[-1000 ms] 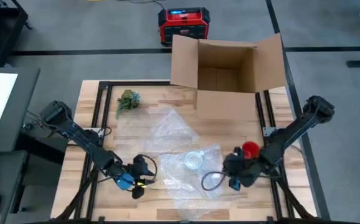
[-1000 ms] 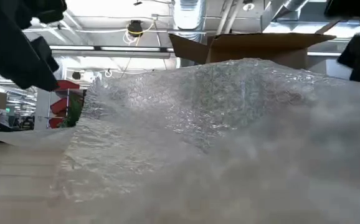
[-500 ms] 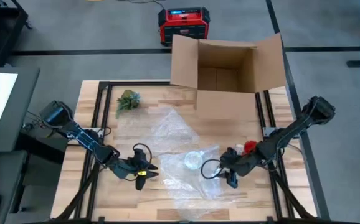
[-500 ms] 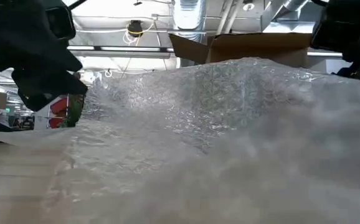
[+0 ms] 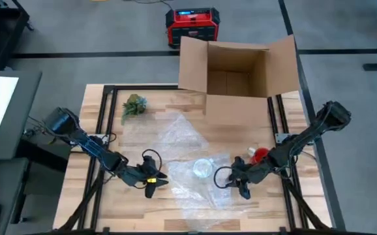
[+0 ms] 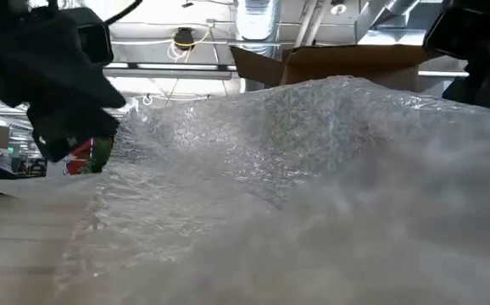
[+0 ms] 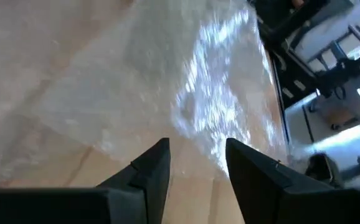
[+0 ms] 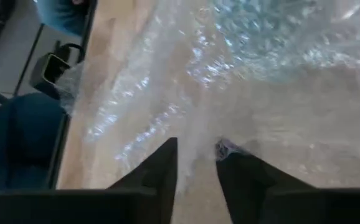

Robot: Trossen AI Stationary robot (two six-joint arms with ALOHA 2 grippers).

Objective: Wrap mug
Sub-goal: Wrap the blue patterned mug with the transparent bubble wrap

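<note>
Left gripper [image 5: 154, 183] low at bubble wrap [image 5: 188, 160] left edge, fingers spread, arm stretched flat. Clear mug [image 5: 203, 168] on wrap, mid-table. Right gripper [image 5: 231, 181] at wrap's right edge, fingers narrowly parted, arm angled down.

Bare wood of the table [image 5: 104, 202] lies open along the near left, clear passage there. The bubble wrap [image 5: 188, 166] sprawls over the centre, its crumpled folds rising high in the low view and walling off the middle. The left gripper [image 5: 150, 183] sits at the sheet's left edge, fingers parted with a gap between them; the right gripper [image 5: 235, 183] crowds the right edge, fingers also apart over the wrap. Between them a clear mug [image 5: 203, 168] stands on the sheet. At the back the cardboard box [image 5: 237, 78] blocks the far right, flaps up. The green plant sprig [image 5: 134, 104] sits far left, open wood around it. A red object [image 5: 261, 155] lies just behind the right arm
</note>
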